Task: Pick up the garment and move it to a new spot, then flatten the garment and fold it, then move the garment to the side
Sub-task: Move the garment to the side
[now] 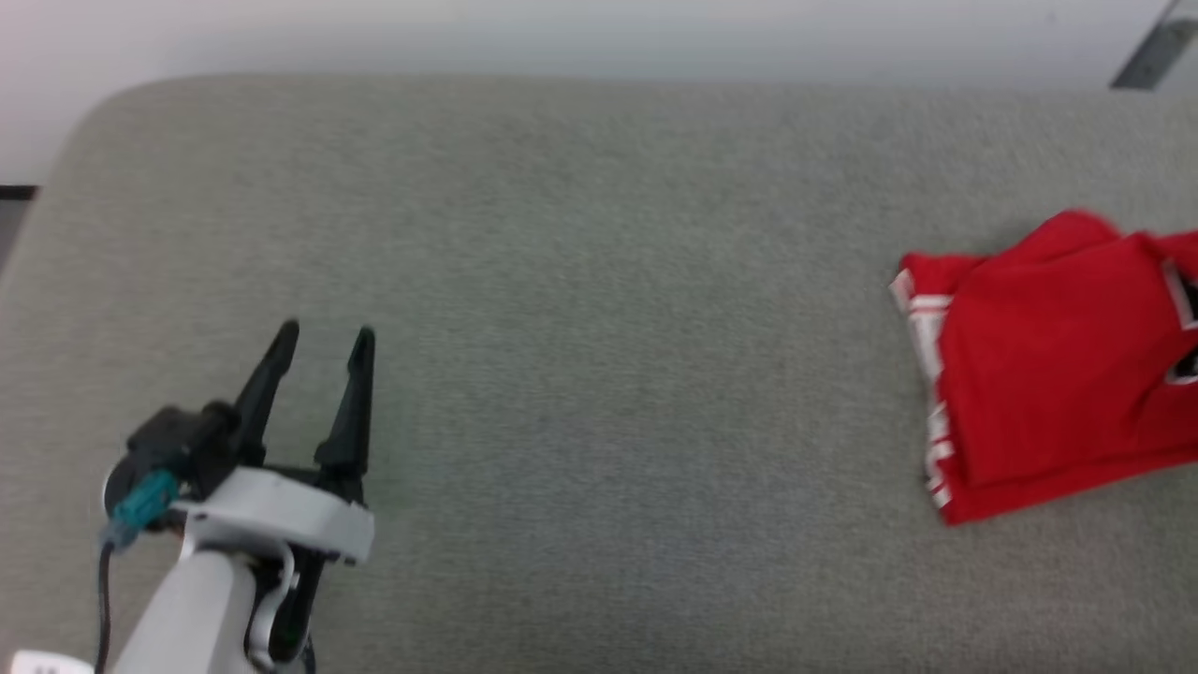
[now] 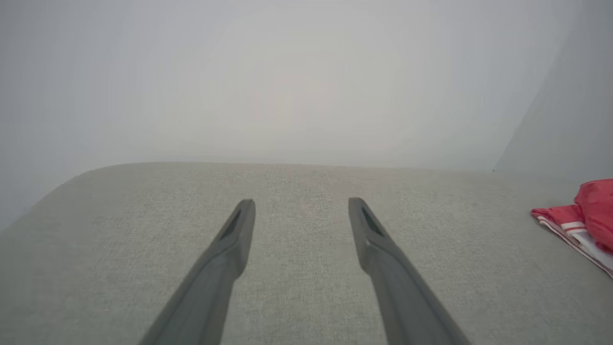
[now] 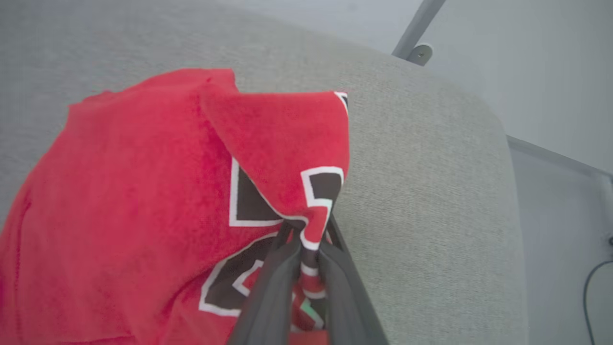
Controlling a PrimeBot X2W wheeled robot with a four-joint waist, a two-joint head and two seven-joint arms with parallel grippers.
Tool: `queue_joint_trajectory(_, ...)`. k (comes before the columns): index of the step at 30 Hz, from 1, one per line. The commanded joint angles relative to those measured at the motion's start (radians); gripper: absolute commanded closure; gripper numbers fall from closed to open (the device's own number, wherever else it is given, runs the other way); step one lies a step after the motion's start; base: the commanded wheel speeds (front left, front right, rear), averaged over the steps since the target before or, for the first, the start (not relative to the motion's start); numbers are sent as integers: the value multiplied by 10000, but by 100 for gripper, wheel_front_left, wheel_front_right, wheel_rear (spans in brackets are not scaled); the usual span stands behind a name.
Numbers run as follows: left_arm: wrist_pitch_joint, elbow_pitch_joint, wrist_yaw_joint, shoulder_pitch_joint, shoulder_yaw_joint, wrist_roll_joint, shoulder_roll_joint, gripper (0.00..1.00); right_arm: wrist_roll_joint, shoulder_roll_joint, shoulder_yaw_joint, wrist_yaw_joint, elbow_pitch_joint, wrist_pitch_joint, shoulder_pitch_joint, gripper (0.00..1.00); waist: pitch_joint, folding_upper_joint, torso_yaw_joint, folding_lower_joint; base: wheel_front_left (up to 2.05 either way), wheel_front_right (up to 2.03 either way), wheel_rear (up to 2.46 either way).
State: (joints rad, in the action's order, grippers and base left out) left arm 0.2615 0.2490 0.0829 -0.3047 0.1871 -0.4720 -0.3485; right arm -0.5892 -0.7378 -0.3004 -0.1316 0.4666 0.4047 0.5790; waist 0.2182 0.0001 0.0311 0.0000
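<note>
The garment (image 1: 1058, 365), a red jersey with white striped trim, lies folded at the right edge of the grey cushion in the head view. It peeks in at the far right of the left wrist view as the garment (image 2: 586, 220). In the right wrist view my right gripper (image 3: 306, 239) is shut on a lifted fold of the garment (image 3: 143, 191), pinching cloth with black-white lettering. Far from the cloth, my left gripper (image 1: 325, 339) is open and empty over the cushion's left part, and its fingers (image 2: 237, 230) stand well apart.
The grey upholstered cushion (image 1: 599, 328) has a rounded far left corner and a pale wall behind it. A grey metal post (image 3: 414, 28) rises beyond the cushion's right end. A dark cable (image 3: 594, 287) lies on the floor past that edge.
</note>
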Motion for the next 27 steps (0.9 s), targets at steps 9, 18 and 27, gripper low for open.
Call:
queue_joint_trajectory(9,21,197,263,-1195,361,312,-26,0,833,-793,-111,21,513,-545,1175,100,1308,-1,-1177,0,0,0,0)
queue_joint_trajectory(18,22,337,398,-2246,904,534,-67,0,1734,-1373,-428,21,1131,-1333,2183,100,2133,-1,-1709,0,0,0,0)
queue_joint_trajectory(27,23,496,462,-3071,1468,598,-138,0,3320,-1644,-156,22,2239,-2126,2820,100,2733,-1,-1883,0,0,0,0)
